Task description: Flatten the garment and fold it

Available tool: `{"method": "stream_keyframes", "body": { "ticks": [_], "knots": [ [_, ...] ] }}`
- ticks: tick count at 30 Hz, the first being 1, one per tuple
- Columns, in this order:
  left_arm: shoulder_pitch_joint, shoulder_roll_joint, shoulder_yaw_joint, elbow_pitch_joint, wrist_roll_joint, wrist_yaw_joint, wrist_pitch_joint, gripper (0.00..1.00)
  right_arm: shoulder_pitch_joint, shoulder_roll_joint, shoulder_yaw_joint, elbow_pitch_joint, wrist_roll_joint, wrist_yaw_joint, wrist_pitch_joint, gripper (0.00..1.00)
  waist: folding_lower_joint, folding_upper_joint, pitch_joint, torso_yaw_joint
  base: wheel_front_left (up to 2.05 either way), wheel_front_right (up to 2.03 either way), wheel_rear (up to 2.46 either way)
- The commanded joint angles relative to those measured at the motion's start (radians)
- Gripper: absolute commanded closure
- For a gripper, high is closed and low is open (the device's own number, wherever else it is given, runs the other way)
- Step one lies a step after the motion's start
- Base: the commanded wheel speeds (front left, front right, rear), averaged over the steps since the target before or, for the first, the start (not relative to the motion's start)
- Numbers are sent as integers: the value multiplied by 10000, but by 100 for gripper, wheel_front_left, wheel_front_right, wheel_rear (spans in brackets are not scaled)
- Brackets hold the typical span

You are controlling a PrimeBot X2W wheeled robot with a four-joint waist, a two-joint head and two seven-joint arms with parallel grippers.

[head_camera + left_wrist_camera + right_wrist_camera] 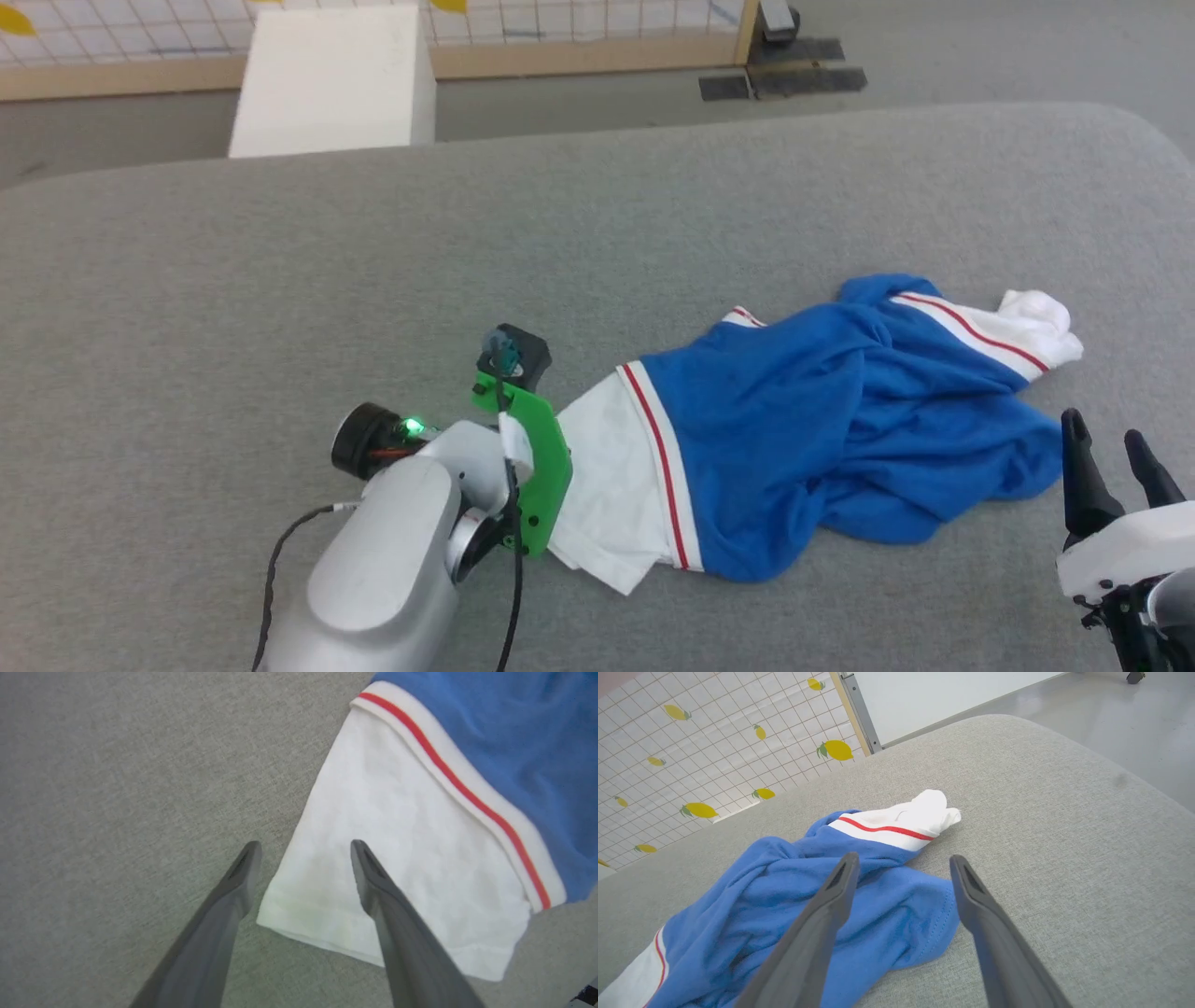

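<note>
At the upper left of the head view a white box (331, 79) stands on the floor beyond the grey tabletop (280, 261). At the lower left the left arm (392, 560) reaches toward the centre. Its left hand (303, 847) is spread, one finger over bare tabletop and the other over the hem of a white sleeve (397, 849) (whether the tips touch the cloth I cannot tell). It pinches nothing. The garment (822, 411) lies crumpled right of centre on the tabletop, its blue body bunched in folds, with a red-and-white stripe where that sleeve joins. Its other sleeve (1032, 327) is wadded at the garment's upper right end. At the lower right edge the right hand (1104, 429) is also spread and empty, just beside the blue hem, fingers pointing up the frame.
</note>
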Motion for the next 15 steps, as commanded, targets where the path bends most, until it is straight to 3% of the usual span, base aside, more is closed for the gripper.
{"method": "stream_keyframes", "body": {
  "ticks": [1,5,6,7,9,15],
  "knots": [
    [-221,18,-172,267,112,-74,148,0,-146,-2,3,-1,24,-13,-44,0,0,-1,382,-329,0,0,0],
    [-174,-84,-598,1063,-69,-193,600,0,-221,-2,27,95,25,-13,-136,0,0,-1,591,-504,0,0,0],
    [-100,-132,-697,1192,-208,-224,728,58,-227,-2,13,110,4,-13,-161,0,0,-1,626,-525,0,0,0],
    [-15,-169,-839,1293,-356,-257,831,98,-235,-2,-2,131,-32,-13,-183,0,0,-1,649,-535,0,0,0],
    [142,-204,-915,1286,-697,-292,719,100,-263,-1,38,140,-147,-13,-149,0,0,-1,669,-540,0,0,0],
    [537,-189,471,75,-1591,118,-1756,100,-920,-1,223,-293,-851,-13,667,0,0,-1,638,-322,0,0,0]
  ]
}}
